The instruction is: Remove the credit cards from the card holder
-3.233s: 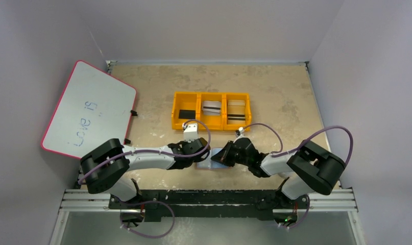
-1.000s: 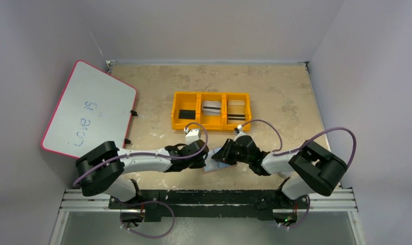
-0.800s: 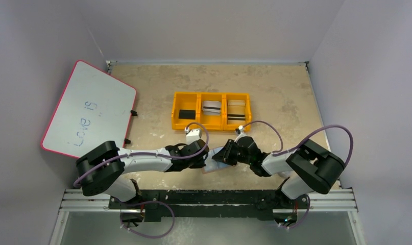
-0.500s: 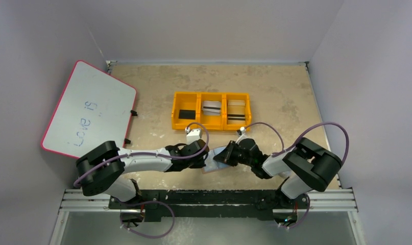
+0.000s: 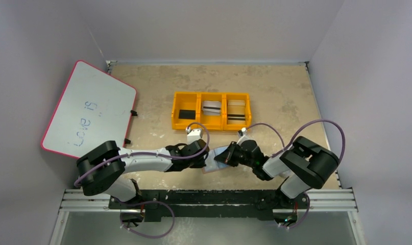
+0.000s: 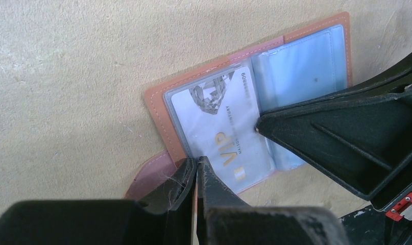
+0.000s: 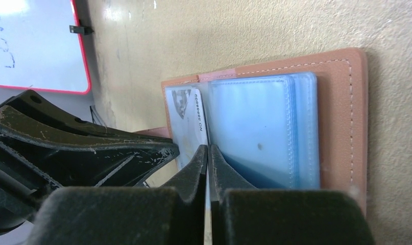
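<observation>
The holder (image 5: 211, 166) lies open and flat at the near edge of the table (image 5: 280, 87), between the two arms. It is light, soft leather that will slide or fold if tugged, so it wants pinning while anything is drawn out. One card (image 6: 219, 127) shows in the clear sleeve of its left half. The card is thin, stiff and slick, with little to grip, and I judge the best hold is its right edge by the spine, pulled sideways and kept flat. The left gripper (image 6: 197, 167) has its jaws pressed together at the holder's left rim. The right gripper (image 7: 208, 149) is also pressed together, with its tips at the card's right edge. Whether either has a thin edge between its pads is hard to tell. Against a second ago, the right arm's elbow sits further left and the right jaws, then apart, have come together. The holder and the left arm have barely moved
</observation>
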`<control>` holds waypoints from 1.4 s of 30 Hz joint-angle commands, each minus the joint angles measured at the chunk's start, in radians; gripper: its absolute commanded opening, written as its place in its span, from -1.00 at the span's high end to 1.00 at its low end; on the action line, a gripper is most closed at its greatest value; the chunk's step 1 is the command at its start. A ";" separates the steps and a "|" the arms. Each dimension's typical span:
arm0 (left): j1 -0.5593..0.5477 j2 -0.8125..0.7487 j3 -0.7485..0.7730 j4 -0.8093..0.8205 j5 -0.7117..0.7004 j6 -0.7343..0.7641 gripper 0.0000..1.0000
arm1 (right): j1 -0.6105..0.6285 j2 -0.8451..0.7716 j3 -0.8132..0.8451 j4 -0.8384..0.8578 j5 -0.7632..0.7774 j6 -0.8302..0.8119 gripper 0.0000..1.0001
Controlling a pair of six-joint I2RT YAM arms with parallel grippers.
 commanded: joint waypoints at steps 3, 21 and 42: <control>-0.005 0.066 0.017 0.074 -0.035 -0.033 1.00 | 0.031 -0.106 0.010 -0.062 -0.053 0.020 1.00; -0.005 0.057 0.025 0.039 -0.066 -0.028 1.00 | -0.027 -0.254 -0.027 -0.224 -0.031 0.008 1.00; -0.005 0.033 0.021 0.073 -0.031 0.003 1.00 | -0.028 -0.220 -0.021 -0.232 0.003 0.047 0.47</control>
